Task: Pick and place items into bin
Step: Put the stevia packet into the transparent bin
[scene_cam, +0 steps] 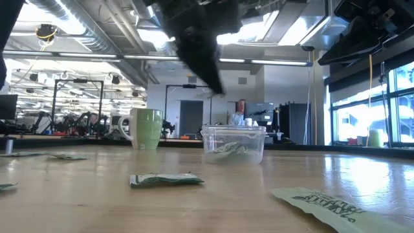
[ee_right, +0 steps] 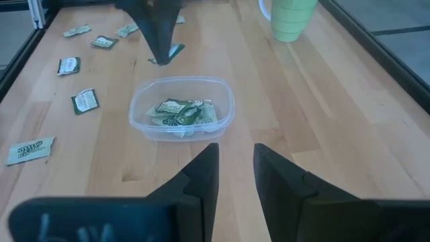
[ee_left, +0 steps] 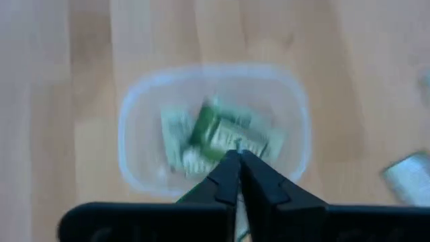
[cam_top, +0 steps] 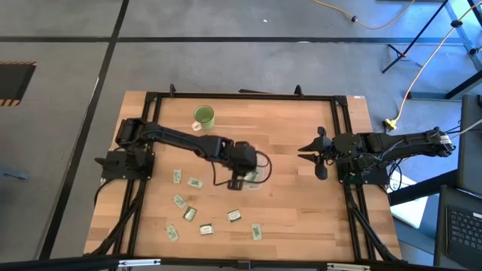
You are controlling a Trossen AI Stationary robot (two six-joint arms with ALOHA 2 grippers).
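The clear bin stands on the table's middle with several green-and-whitish packets lying in it. My left gripper hangs over the bin's left rim, shut on one green packet. In the low view its dark fingers end well above the bin. Several more packets lie flat on the wood to the left and near side. My right gripper waits open near the right edge, facing the bin. My left gripper pinches a green packet between its two fingers, which come slanting down from above. The packet sticks out sideways at the fingertips and is lifted clear of the table. The fingers hide which edge they have.
A green mug stands toward the far edge, left of centre. Loose packets dot the near left part; two lie close to the low camera. Bare wood spreads between the bin and my right arm.
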